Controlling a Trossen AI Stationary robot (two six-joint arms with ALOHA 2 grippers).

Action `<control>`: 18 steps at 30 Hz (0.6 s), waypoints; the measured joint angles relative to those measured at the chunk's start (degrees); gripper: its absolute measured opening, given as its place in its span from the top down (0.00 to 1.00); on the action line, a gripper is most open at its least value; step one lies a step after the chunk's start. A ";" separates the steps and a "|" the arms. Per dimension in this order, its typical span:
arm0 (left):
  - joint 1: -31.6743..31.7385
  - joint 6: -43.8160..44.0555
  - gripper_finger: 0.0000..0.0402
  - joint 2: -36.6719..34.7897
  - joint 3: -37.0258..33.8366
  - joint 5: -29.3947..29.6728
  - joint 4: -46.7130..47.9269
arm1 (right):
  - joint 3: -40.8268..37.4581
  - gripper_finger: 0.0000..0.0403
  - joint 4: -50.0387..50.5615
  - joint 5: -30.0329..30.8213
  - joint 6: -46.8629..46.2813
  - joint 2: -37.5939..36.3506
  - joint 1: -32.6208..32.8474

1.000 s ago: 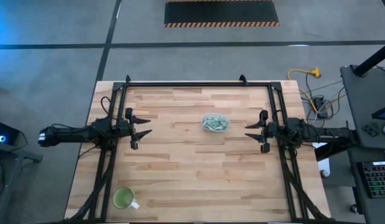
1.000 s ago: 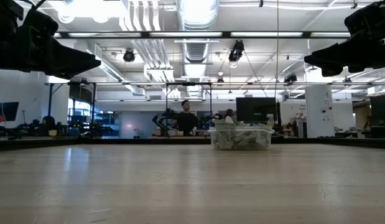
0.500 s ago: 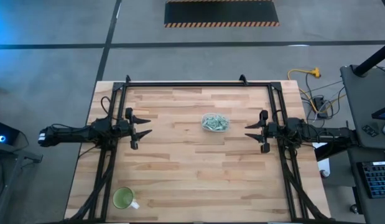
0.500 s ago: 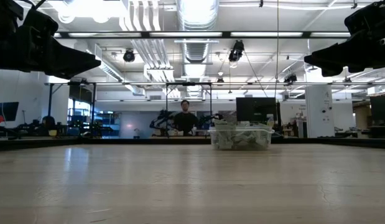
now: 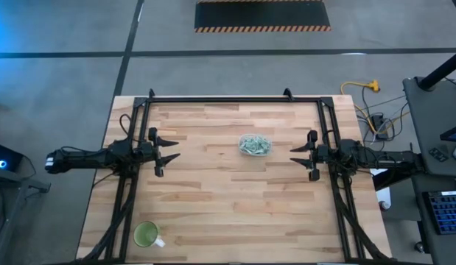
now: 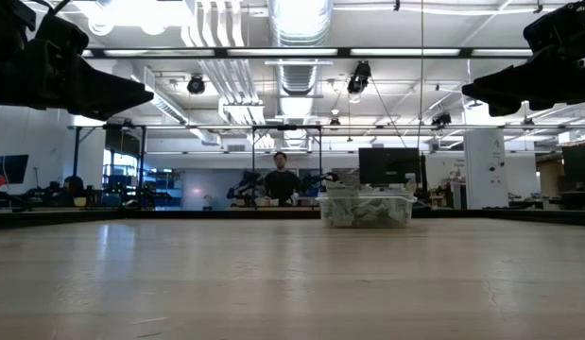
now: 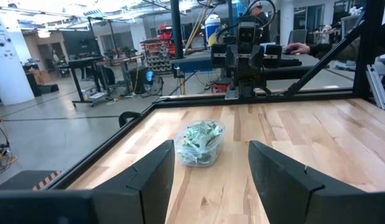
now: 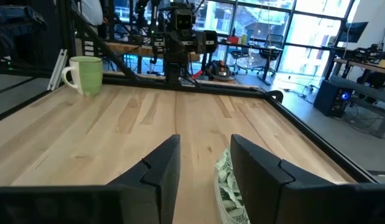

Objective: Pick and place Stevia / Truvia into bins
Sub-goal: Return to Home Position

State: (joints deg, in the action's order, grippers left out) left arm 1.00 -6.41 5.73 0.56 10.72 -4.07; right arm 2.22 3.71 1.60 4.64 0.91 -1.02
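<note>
The clear tub stands on the table a little right of centre, filled with pale green and white sachets; it also shows in the low view and at the right wrist view's edge. No sachets lie loose on the wood. My left gripper hovers open above the table's left side, pointing right. My right gripper hovers open above the right side, pointing left. Both are well clear of the tub.
A green cup with a handle stands near the table's near-left corner, also seen in the right wrist view. A black frame runs along the far edge and both sides. A person stands far behind the table.
</note>
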 joint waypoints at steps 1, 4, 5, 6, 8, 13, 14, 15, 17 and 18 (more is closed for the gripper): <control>0.02 0.00 0.53 0.04 0.00 0.00 -0.01 | 0.00 0.67 0.01 -0.01 0.02 0.00 0.00; 0.00 0.00 0.53 0.14 0.00 0.00 0.01 | 0.00 0.68 0.00 0.00 -0.02 0.00 0.00; 0.00 0.01 0.53 0.14 0.00 0.00 -0.01 | 0.00 0.69 -0.01 0.01 0.03 0.00 0.00; 0.00 0.00 0.53 0.14 0.00 0.00 -0.01 | 0.00 0.69 0.01 0.01 -0.02 0.00 0.00; 0.00 0.01 0.53 0.14 0.00 0.00 -0.01 | 0.00 0.69 -0.01 0.01 -0.02 0.00 0.00; 0.01 0.01 0.53 0.25 0.00 0.00 0.01 | 0.00 0.69 -0.01 0.01 0.03 0.00 0.00; 0.00 -0.01 0.53 0.25 0.00 0.00 0.00 | 0.00 0.69 0.01 -0.01 0.01 0.00 0.00; 0.02 0.01 0.53 0.25 0.00 0.00 0.01 | 0.00 0.69 0.00 0.00 -0.08 0.00 0.01; 0.00 0.01 0.53 0.25 0.00 0.00 0.01 | 0.00 0.68 0.01 -0.01 0.00 0.00 0.01; 0.00 0.00 0.53 0.25 0.00 0.00 0.00 | 0.00 0.68 0.01 0.00 0.02 -0.01 0.00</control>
State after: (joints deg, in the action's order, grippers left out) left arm 1.00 -6.41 5.98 0.56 10.72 -4.07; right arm 2.22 3.72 1.60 4.66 0.89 -1.02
